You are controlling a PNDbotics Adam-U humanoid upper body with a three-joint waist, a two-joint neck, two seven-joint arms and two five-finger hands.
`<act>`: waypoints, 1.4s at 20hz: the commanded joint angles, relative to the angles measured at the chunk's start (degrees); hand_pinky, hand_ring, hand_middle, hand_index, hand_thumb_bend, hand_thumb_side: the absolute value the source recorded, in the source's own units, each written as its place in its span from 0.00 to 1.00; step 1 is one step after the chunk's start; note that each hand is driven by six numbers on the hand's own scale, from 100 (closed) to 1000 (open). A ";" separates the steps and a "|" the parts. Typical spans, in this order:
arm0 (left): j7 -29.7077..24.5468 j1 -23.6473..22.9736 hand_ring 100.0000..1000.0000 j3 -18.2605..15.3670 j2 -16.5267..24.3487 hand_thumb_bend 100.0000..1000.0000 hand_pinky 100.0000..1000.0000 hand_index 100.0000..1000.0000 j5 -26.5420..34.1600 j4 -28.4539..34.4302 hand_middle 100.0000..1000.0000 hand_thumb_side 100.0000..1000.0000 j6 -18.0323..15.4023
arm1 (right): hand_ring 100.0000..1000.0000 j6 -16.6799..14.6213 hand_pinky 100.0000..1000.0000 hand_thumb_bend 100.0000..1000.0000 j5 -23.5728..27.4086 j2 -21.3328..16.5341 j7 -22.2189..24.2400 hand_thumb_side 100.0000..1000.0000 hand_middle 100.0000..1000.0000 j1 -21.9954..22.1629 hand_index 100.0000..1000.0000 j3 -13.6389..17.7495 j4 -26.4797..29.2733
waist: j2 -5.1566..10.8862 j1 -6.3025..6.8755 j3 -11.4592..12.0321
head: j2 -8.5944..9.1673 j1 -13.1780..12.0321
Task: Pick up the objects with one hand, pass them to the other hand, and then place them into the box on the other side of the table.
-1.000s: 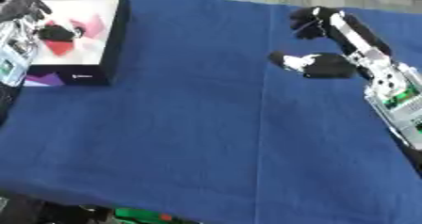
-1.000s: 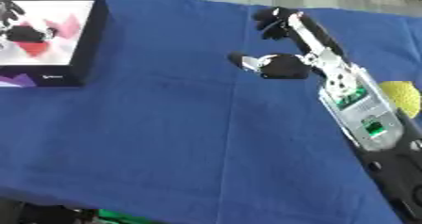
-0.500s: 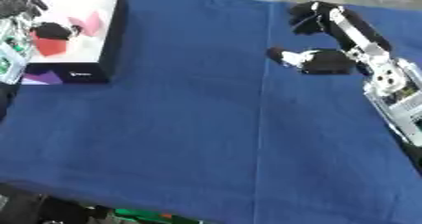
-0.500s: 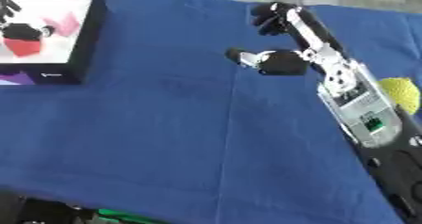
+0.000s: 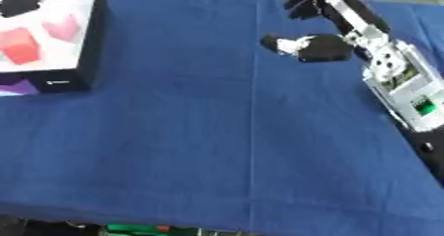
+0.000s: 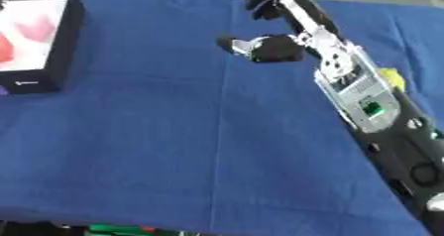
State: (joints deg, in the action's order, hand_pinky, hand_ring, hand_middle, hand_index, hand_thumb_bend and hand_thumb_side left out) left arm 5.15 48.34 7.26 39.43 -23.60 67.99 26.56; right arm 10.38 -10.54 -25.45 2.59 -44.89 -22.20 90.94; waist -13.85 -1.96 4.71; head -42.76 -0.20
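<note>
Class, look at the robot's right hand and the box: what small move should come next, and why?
Probably draw the right hand back toward the yellow object beside its forearm. The hand hangs over bare blue cloth holding nothing, while red and pink pieces already lie in the box.

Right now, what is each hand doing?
Left hand: only a dark part shows over the box; fingers cannot be told.
Right hand: open, holding nothing.

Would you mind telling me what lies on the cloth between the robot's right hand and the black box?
Nothing: in the left eye view the stretch from the right hand to the black box is bare blue cloth.
</note>
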 commanded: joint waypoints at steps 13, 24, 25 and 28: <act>4.24 -1.09 0.59 2.36 2.97 0.00 0.82 0.68 9.10 10.60 0.56 0.35 -2.67 | 0.74 3.47 0.79 0.56 1.70 -13.17 4.06 0.35 0.74 2.87 0.81 4.87 6.46 | 2.36 0.76 -0.95 | -0.66 3.77; 5.30 -1.22 0.58 2.62 2.44 0.00 0.80 0.67 11.43 13.06 0.56 0.38 -2.89 | 0.75 4.84 0.81 0.53 5.15 -23.25 9.79 0.38 0.75 7.89 0.81 10.07 7.78 | 2.07 0.60 -1.01 | -0.47 6.56; 5.34 -1.21 0.58 2.63 2.40 0.00 0.80 0.67 11.42 13.06 0.56 0.39 -2.86 | 0.75 4.86 0.81 0.53 5.07 -23.94 10.38 0.38 0.75 8.41 0.81 10.41 7.67 | 2.04 0.59 -1.02 | -0.46 6.83; 5.38 -1.16 0.58 2.70 2.27 0.00 0.80 0.68 11.36 13.04 0.56 0.39 -2.81 | 0.76 4.74 0.81 0.54 4.73 -25.78 12.01 0.40 0.76 9.91 0.81 11.13 7.39 | 1.93 0.60 -1.02 | -0.38 7.53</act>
State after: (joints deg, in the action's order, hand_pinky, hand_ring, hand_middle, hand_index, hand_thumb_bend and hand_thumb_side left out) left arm 10.22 46.35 10.16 40.27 -12.45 80.12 23.76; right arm 15.21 -5.76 -48.40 13.94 -34.38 -12.33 97.54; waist -12.85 -1.46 3.73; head -43.27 6.96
